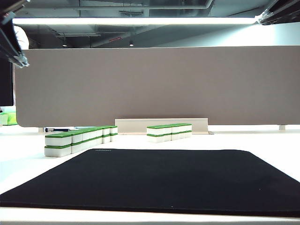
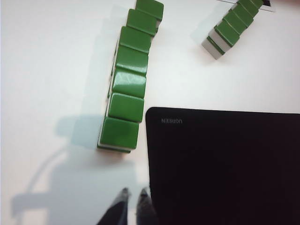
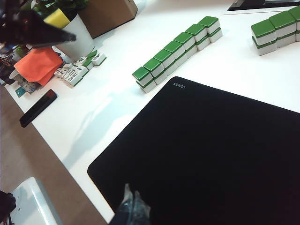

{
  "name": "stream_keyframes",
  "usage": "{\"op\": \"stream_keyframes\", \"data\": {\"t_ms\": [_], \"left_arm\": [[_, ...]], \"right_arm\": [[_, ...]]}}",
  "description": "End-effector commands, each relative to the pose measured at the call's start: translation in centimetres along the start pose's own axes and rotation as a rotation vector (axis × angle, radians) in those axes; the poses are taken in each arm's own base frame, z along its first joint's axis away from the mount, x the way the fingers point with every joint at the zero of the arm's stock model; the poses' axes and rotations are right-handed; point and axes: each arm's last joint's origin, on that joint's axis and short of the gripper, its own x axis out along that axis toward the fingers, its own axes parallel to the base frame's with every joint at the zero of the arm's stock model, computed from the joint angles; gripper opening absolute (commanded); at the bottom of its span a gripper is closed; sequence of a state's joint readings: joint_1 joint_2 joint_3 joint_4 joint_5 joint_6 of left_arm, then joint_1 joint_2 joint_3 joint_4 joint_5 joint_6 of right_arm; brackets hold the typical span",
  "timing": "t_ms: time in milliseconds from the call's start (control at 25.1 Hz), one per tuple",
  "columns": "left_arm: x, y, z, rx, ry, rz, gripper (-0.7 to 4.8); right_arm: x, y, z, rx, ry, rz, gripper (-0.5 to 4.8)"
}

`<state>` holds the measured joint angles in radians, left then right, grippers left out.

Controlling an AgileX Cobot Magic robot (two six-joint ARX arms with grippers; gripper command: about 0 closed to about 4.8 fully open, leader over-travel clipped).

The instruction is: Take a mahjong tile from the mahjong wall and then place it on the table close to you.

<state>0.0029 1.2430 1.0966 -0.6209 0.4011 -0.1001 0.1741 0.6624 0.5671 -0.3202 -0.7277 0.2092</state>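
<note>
The wide smooth white table (image 1: 281,145) carries everything, backed by a tall grey-beige partition board (image 1: 154,84). A large black rectangular mat (image 1: 159,180) lies flat across the middle of the table.

The mahjong wall (image 1: 79,138), a straight row of white blocks with green tops stacked two high, stands on the table just beside the mat's left corner; the left wrist view shows its green tops (image 2: 127,89) running away from the camera. A shorter second row of green-topped tiles (image 1: 168,131) stands well apart to the right, near the partition.

At the table's edge the right wrist view shows a brown cardboard box (image 3: 108,14), an orange cloth (image 3: 38,64), a dark flat phone-like slab (image 3: 38,108) and a few loose small tiles (image 3: 77,70).

The left gripper (image 2: 132,199) hovers above the bare table near the wall's closest end, apart from it, fingers nearly pressed together with only a narrow slit and nothing between them. The right gripper (image 3: 131,201) hangs over the mat's near edge; its fingers look closed, though they are blurred.
</note>
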Motion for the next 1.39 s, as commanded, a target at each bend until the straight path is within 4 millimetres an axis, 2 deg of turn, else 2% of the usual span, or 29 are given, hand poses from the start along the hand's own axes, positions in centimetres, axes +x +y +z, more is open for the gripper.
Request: {"op": "stream_keyframes", "data": {"t_ms": [40,279,438,478,637,757,1115,1275,1354,1394], "left_arm": [[0.6,-0.6,1.2,0.032,0.037,-0.015,0.31],[2.6,-1.7,3.0,0.088,0.125,0.025,0.38],[4.0,-2.1,3.9,0.096,0.183,0.068,2.57],[4.6,-2.1,4.2,0.097,0.201,0.085,2.92],[5.9,-1.7,4.8,0.106,0.247,0.098,2.92],[7.6,-1.0,5.2,0.131,0.348,0.194,2.92],[11.0,-1.1,4.7,0.165,0.474,0.212,2.92],[12.4,-1.6,4.1,0.238,0.507,0.234,2.94],[13.0,-1.9,3.9,0.271,0.522,0.274,3.27],[13.6,-1.8,3.7,0.28,0.529,0.295,3.61]], "right_arm": [[0.0,0.1,0.2,-0.014,-0.009,0.01,-0.02],[0.0,0.1,0.2,-0.015,-0.009,0.01,-0.02],[0.0,0.1,0.2,-0.015,-0.009,0.01,-0.02],[0.0,0.1,0.2,-0.014,-0.008,0.01,-0.02],[0.0,0.1,0.2,-0.014,-0.008,0.01,-0.01],[0.0,0.1,0.2,-0.014,-0.008,0.01,-0.02],[0.0,0.1,0.2,-0.013,-0.008,0.009,-0.02],[0.0,0.1,0.2,-0.012,-0.007,0.009,-0.01],[0.0,0.1,0.2,-0.011,-0.005,0.01,-0.02],[0.0,0.1,0.1,-0.009,-0.003,0.009,-0.02]]}}
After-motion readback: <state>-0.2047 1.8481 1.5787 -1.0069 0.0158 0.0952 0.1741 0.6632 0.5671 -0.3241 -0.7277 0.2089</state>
